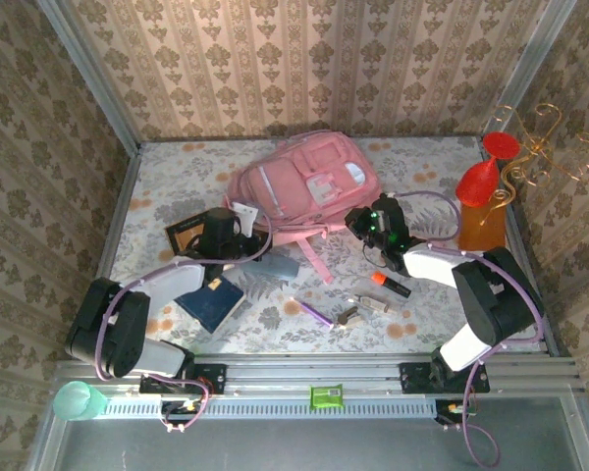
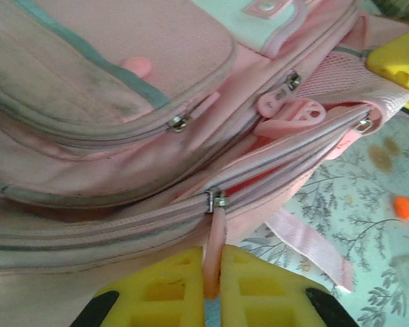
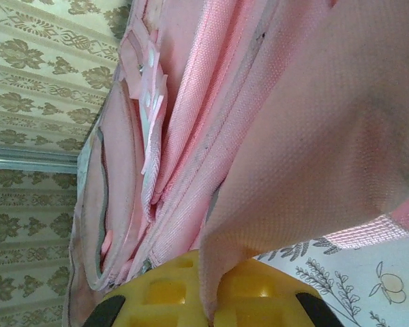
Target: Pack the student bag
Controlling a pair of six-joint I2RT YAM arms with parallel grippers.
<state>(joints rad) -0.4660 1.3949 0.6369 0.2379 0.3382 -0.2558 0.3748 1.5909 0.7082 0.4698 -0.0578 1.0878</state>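
Bag: student bag (image 1: 299,186) lies flat mid-back on the surface (image 1: 177,177), long axis left to right, between both arms.
Left gripper: left gripper (image 2: 213,262) at the bag's near-left edge, fingers together on the pink zip pull (image 2: 217,228).
Right gripper: right gripper (image 3: 211,272) clamped on a fold of the bag's fabric at its right end.
Key relation: zip track runs along the bag's length, so the pull likely follows it while the right side anchors.
Surface: floral; notebook (image 1: 211,299), marker (image 1: 391,283) and pen (image 1: 314,312) lie nearer the arms.
Room: patterned wallpaper (image 1: 304,69) all round.
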